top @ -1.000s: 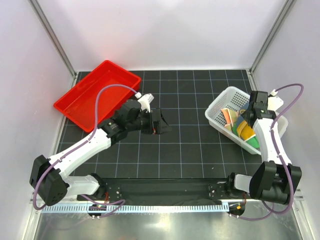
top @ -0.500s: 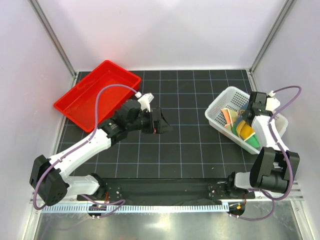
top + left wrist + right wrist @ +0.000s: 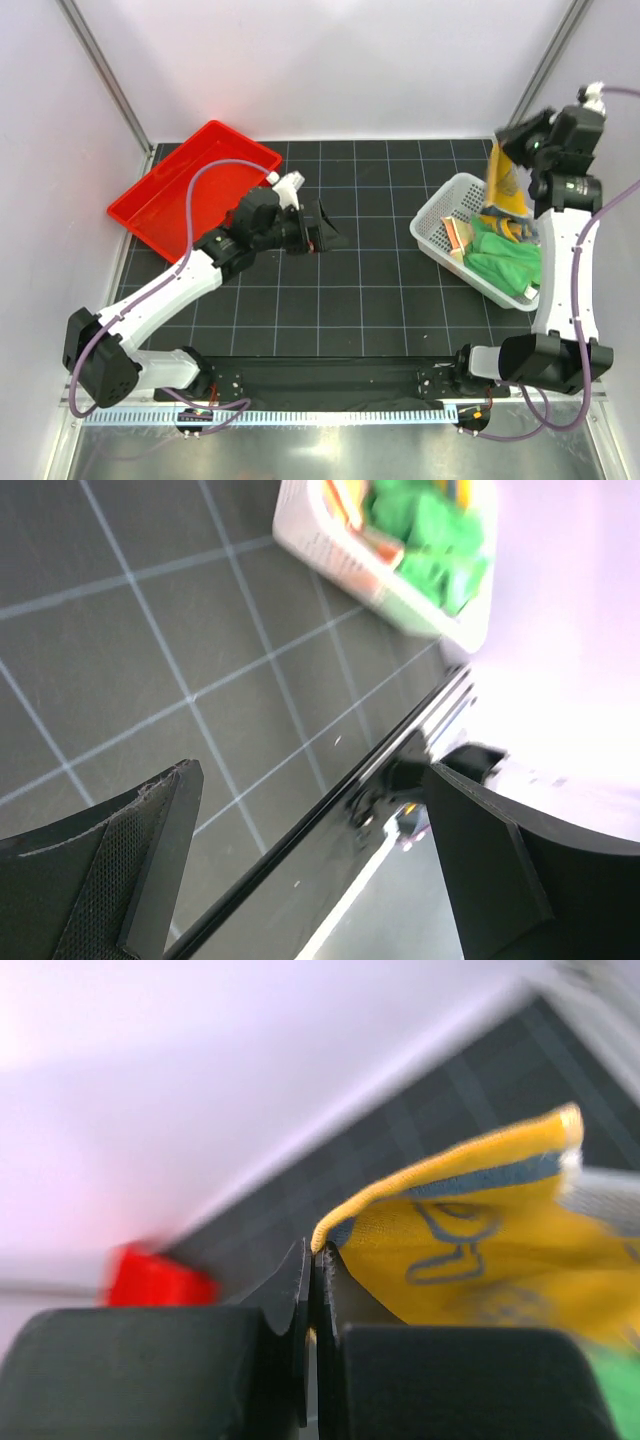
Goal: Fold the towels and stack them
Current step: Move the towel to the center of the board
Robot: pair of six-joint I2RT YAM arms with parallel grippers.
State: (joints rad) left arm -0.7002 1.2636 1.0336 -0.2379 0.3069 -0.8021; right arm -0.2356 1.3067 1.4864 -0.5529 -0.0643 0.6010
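On your left, beside the red tray point(image 3: 190, 185), your left claw point(image 3: 320, 228) hovers over the mat point(image 3: 380, 290), jaws spread wide, holding nothing. Further right sits the white basket point(image 3: 435, 215), with the striped towel point(image 3: 458, 235) and the green towel point(image 3: 505, 262) inside it. Far right, your right claw point(image 3: 312, 1260) is pinched tight on 1 corner of the yellow towel point(image 3: 505, 185). It hangs long axis down, directly above the basket. The right arm has it, and the folding space lies to its left, between the 2 arms.
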